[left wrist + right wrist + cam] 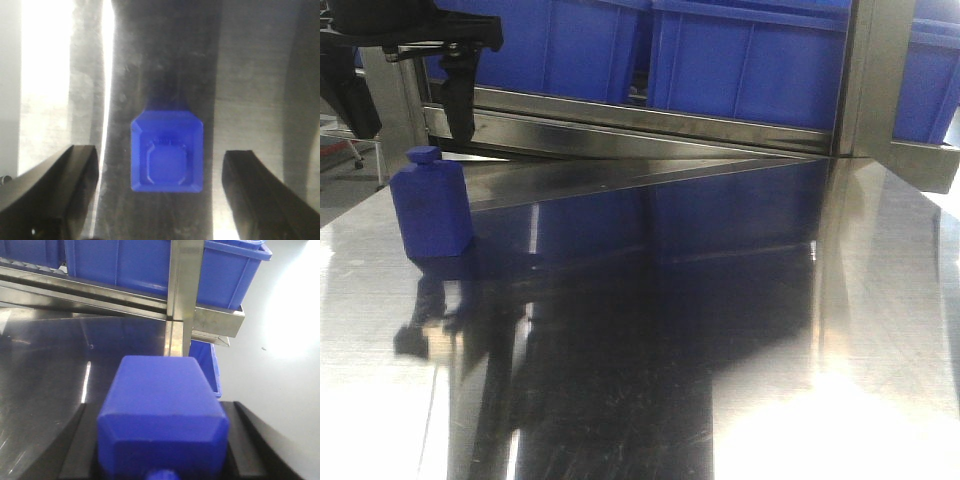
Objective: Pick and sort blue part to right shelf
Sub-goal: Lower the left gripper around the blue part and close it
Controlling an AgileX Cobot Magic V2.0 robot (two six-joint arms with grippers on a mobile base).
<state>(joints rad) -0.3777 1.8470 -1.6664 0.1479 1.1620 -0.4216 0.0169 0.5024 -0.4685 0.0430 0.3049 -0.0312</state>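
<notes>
A blue part (pixel 430 205) stands upright on the steel table (pixel 720 330) at the far left, stub cap up. My left gripper (pixel 410 105) hangs open just above it. In the left wrist view the part (pixel 167 152) shows from above, between and a little beyond the spread black fingers (pixel 55 192), untouched by them; the left gripper (pixel 160 200) is empty. My right gripper (pixel 162 440) is shut on a second blue part (pixel 162 410), lying between its black fingers (pixel 250 440) with the cap toward the camera. The right gripper does not show in the front view.
A steel shelf rail (pixel 650 120) with large blue bins (pixel 750 60) runs along the back of the table. A steel upright (pixel 182 295) stands ahead of my right gripper. Another blue bin (pixel 206 365) sits lower, beyond the table's right edge, over grey floor.
</notes>
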